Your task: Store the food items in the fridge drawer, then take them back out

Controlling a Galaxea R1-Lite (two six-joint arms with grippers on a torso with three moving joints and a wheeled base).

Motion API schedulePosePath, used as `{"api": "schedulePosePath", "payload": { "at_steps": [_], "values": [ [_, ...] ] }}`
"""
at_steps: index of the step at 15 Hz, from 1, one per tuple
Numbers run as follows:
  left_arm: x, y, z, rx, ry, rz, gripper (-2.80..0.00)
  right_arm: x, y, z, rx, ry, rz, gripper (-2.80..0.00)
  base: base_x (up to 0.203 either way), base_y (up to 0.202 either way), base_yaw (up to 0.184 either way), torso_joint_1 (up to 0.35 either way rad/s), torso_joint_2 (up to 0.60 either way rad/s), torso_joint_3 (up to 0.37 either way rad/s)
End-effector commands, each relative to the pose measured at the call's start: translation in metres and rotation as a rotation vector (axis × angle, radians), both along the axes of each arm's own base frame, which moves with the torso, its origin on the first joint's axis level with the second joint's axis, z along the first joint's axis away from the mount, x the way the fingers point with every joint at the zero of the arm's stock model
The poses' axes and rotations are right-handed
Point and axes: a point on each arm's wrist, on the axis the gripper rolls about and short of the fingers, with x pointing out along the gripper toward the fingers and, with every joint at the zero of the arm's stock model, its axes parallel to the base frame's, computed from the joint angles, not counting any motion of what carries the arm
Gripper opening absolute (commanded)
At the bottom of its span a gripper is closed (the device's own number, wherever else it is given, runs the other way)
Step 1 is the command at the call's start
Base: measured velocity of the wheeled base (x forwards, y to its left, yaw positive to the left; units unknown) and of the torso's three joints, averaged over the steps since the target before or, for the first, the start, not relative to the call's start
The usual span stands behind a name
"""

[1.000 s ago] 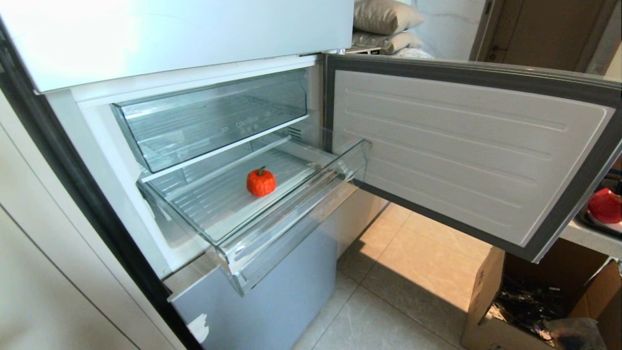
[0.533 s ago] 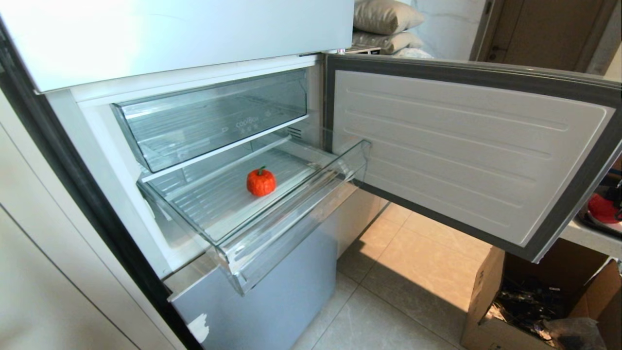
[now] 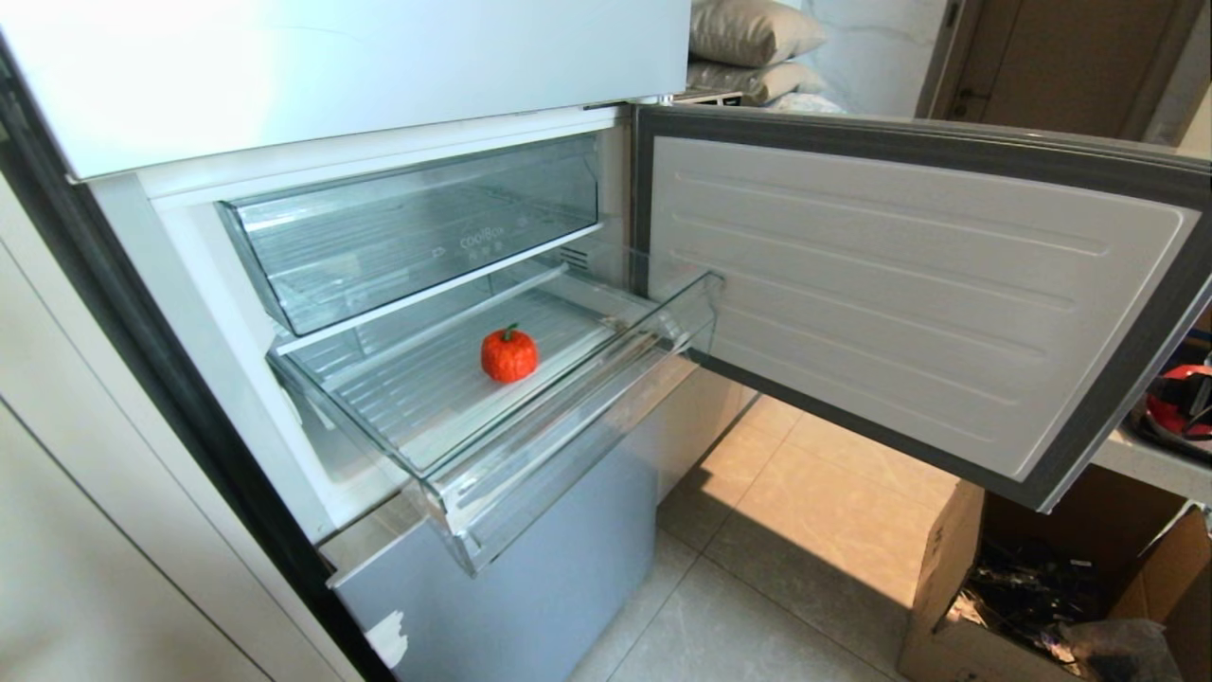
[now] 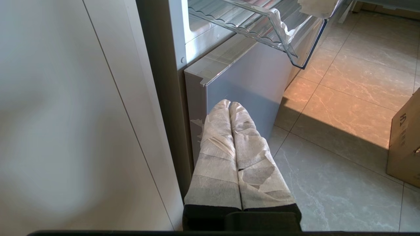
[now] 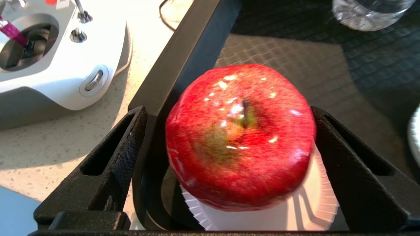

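Observation:
A bumpy red-orange tomato-like fruit [image 3: 508, 355] with a green stem lies on the ribbed floor of the pulled-out fridge drawer [image 3: 568, 431]. On the counter at the far right, a glossy red apple [image 5: 239, 137] sits on a white paper plate [image 5: 315, 209]. My right gripper [image 5: 228, 111] is open and straddles the apple, one black finger on each side. In the head view the apple [image 3: 1169, 417] shows partly behind the gripper's dark parts. My left gripper [image 4: 229, 104], wrapped in white tape, is shut and empty, parked low beside the fridge's bottom door.
An upper clear drawer [image 3: 417, 237] sits closed above. The open fridge door [image 3: 900, 294] stands between drawer and counter [image 3: 1150, 464]. A black tray [image 5: 183, 65] holds the plate and a glass [image 5: 370, 13]. A white remote controller [image 5: 49, 55] lies beside it. A cardboard box [image 3: 1042, 587] stands on the floor.
At the right edge of the head view, my right gripper's dark parts have come in over the red apple. The drawer and the tomato-like fruit have not moved.

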Motion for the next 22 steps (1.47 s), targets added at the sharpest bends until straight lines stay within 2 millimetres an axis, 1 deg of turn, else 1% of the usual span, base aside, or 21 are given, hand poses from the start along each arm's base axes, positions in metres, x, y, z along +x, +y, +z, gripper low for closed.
{"api": "schedulePosePath", "payload": {
  "at_steps": [1, 2, 3, 6, 9, 10, 12, 14, 16, 17, 18, 20, 21, 22],
  "values": [
    [0.000, 0.000, 0.000, 0.000, 0.000, 0.000, -2.80, 0.002, 0.000, -0.003, 0.002, 0.002, 0.004, 0.00, 0.000, 0.000, 0.000, 0.000, 0.00, 0.000],
    [0.000, 0.000, 0.000, 0.000, 0.000, 0.000, -2.80, 0.003, 0.001, -0.003, 0.002, 0.003, 0.006, 0.00, 0.000, 0.000, 0.000, 0.000, 0.00, 0.000],
    [0.000, 0.000, 0.000, 0.000, 0.000, 0.002, -2.80, 0.005, 0.003, -0.004, 0.004, 0.004, 0.013, -2.80, 0.000, 0.000, 0.000, 0.000, 0.00, 0.000],
    [0.000, 0.000, 0.000, 0.000, 0.000, 0.000, -2.80, 0.007, 0.005, -0.006, 0.009, 0.009, 0.019, -2.80, 0.000, 0.000, 0.000, 0.000, 0.00, 0.000],
    [0.000, 0.000, 0.000, 0.000, 0.000, 0.000, -2.80, 0.003, 0.008, 0.007, -0.001, -0.016, 0.013, -2.80, 0.000, 0.000, 0.000, 0.000, 0.00, 0.000],
    [0.000, 0.000, 0.000, 0.000, 0.000, 0.000, -2.80, -0.002, 0.010, 0.017, -0.007, -0.036, 0.008, -2.80, 0.000, 0.000, 0.000, 0.000, 0.00, 0.000],
    [0.000, 0.000, 0.000, 0.000, 0.000, 0.000, -2.80, -0.021, 0.022, 0.050, -0.039, -0.093, -0.005, -2.80, 0.000, 0.000, 0.000, 0.000, 0.00, 0.000],
    [0.000, 0.000, 0.000, 0.000, 0.000, 0.000, -2.80, -0.054, 0.043, 0.087, -0.081, -0.142, -0.035, -2.80, 0.000, 0.000, 0.000, 0.000, 0.00, 0.000],
    [0.000, 0.000, 0.000, 0.000, 0.000, 0.000, -2.80, -0.099, 0.074, 0.117, -0.124, -0.181, -0.091, -2.80, 0.000, 0.000, 0.000, 0.000, 0.00, 0.000],
    [0.000, 0.000, 0.000, 0.000, 0.000, 0.000, -2.80, -0.123, 0.092, 0.126, -0.142, -0.197, -0.114, -2.80, 0.000, 0.000, 0.000, 0.000, 0.00, 0.000],
    [0.000, 0.000, 0.000, 0.000, 0.000, 0.000, -2.80, -0.152, 0.114, 0.133, -0.163, -0.218, -0.135, -2.80, 0.000, 0.000, 0.000, 0.000, 0.00, 0.000],
    [0.000, 0.000, 0.000, 0.000, 0.000, 0.000, -2.80, -0.203, 0.154, 0.133, -0.201, -0.266, -0.154, -2.80, 0.000, 0.000, 0.000, 0.000, 0.00, 0.000],
    [0.000, 0.000, 0.000, 0.000, 0.000, 0.000, -2.80, -0.227, 0.176, 0.128, -0.219, -0.296, -0.148, -2.80, 0.000, 0.000, 0.000, 0.000, 0.00, 0.000],
    [0.000, 0.000, 0.000, 0.000, 0.000, 0.000, -2.80, -0.250, 0.198, 0.119, -0.234, -0.330, -0.123, -2.80, 0.000, 0.000, 0.000, 0.000, 0.00, 0.000]
  ]
}}
